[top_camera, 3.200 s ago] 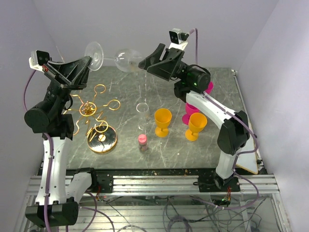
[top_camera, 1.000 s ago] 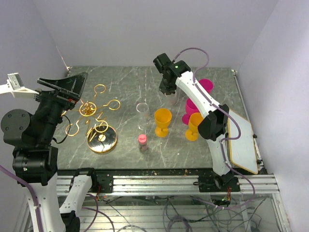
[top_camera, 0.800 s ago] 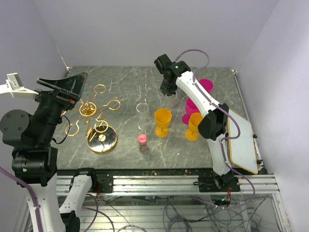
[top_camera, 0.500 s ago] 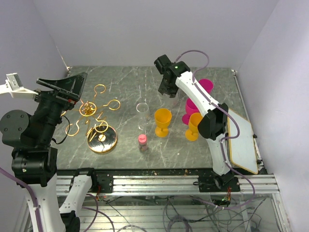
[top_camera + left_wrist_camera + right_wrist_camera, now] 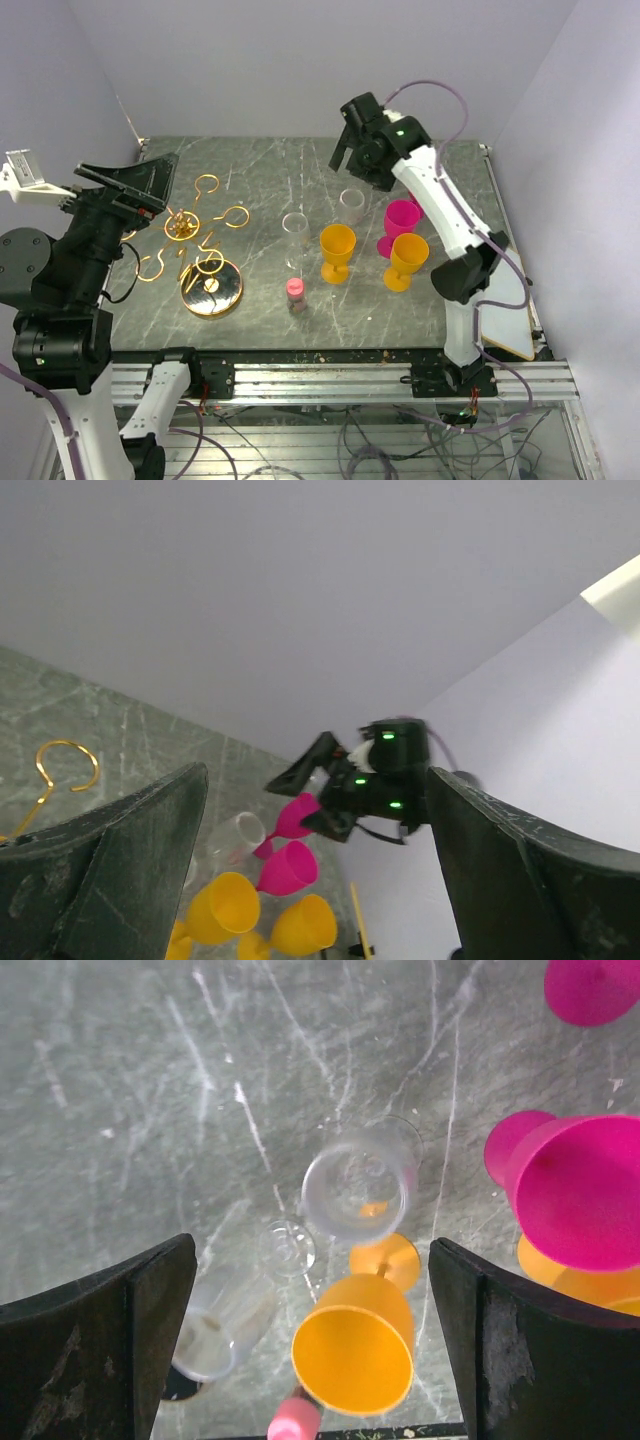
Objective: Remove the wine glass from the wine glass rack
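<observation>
Wine glass (image 5: 352, 204), clear and thin-walled, standing upright on the surface (image 5: 260, 170) toward the far right corner, well apart from the wine glass rack (image 5: 183, 228) near the left edge; the removal reads as complete. Judged light, rigid, smooth and brittle: best taken by the stem or low on the bowl with a gentle closure, since the rim could chip and the wall could slip. Right hand (image 5: 310, 1250) hangs directly above it, jaws spread wide, holding nothing. A magenta goblet (image 5: 402, 216) stands just beside the glass, a yellow goblet (image 5: 337, 243) nearer the front edge. Left hand (image 5: 315, 815), likewise wide apart and empty, is raised over the rack. Stem and foot lie hidden under the bowl in the right wrist view; transparency blurs the outline from above, but the glass is clearly not touching the magenta goblet
</observation>
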You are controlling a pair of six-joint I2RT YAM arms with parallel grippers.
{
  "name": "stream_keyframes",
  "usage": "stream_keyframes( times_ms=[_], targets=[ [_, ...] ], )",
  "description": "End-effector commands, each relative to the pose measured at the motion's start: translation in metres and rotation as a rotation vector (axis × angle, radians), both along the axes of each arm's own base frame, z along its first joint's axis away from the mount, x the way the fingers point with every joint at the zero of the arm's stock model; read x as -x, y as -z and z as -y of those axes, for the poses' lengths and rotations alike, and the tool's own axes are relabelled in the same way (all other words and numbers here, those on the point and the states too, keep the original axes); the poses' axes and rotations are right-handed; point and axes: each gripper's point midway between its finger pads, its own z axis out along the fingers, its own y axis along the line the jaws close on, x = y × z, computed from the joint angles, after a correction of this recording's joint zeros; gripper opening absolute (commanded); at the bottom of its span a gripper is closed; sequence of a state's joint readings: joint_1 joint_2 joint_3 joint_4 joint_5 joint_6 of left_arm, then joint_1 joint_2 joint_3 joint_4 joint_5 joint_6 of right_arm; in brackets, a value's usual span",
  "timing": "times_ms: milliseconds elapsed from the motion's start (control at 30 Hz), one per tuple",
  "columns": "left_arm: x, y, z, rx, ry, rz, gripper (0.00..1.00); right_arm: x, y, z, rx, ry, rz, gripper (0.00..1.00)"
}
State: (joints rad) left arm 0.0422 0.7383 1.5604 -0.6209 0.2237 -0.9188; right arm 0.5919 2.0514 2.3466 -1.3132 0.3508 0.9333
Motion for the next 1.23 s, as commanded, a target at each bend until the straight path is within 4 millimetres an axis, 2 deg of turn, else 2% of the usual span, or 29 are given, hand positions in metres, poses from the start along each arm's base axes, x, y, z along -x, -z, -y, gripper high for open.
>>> stream_keyframes(
  times_ms=[0,167,200,267,300,467,600,700,900,967,1033,1133,1200],
  targets=[
    [0.002,-0.002,-0.006,-0.133,-0.04,0.015,1.0,0.015,-0.055,0.011,-0.039,-0.062,0.114,0.99],
    [0.006,-0.002,-0.01,-0.291,-0.067,0.025,1.0,0.034,-0.091,0.033,-0.009,-0.116,0.223,0.98],
    [0.008,0.0,-0.012,-0.323,-0.074,0.015,1.0,0.039,-0.101,0.036,-0.001,-0.161,0.255,0.99],
    [0.012,-0.004,-0.017,-0.389,-0.097,0.016,1.0,0.052,-0.117,0.03,0.026,-0.371,0.331,1.0],
    [0.015,-0.007,-0.02,-0.416,-0.111,0.022,1.0,0.063,-0.13,0.035,0.029,-0.419,0.385,1.0],
    [0.029,-0.026,-0.03,-0.497,-0.156,0.075,1.0,0.099,-0.153,0.06,0.013,-0.442,0.512,1.0],
    [0.036,-0.03,-0.038,-0.517,-0.196,0.098,1.0,0.134,-0.177,0.078,-0.014,-0.482,0.642,1.0],
    [0.042,-0.033,-0.046,-0.512,-0.235,0.104,1.0,0.164,-0.206,0.1,-0.033,-0.467,0.788,1.0],
    [0.044,-0.036,-0.048,-0.473,-0.252,0.128,1.0,0.201,-0.252,0.142,-0.002,-0.404,0.99,1.0],
    [0.042,-0.034,-0.049,-0.471,-0.258,0.118,1.0,0.206,-0.26,0.152,0.014,-0.372,1.011,1.0],
    [0.04,-0.03,-0.049,-0.467,-0.26,0.11,1.0,0.206,-0.259,0.157,0.03,-0.352,1.01,1.0],
    [0.034,-0.028,-0.047,-0.454,-0.253,0.114,1.0,0.201,-0.255,0.142,0.036,-0.429,1.004,1.0],
    [0.029,-0.029,-0.041,-0.453,-0.228,0.114,1.0,0.193,-0.252,0.144,0.041,-0.385,0.968,1.0]
  ],
)
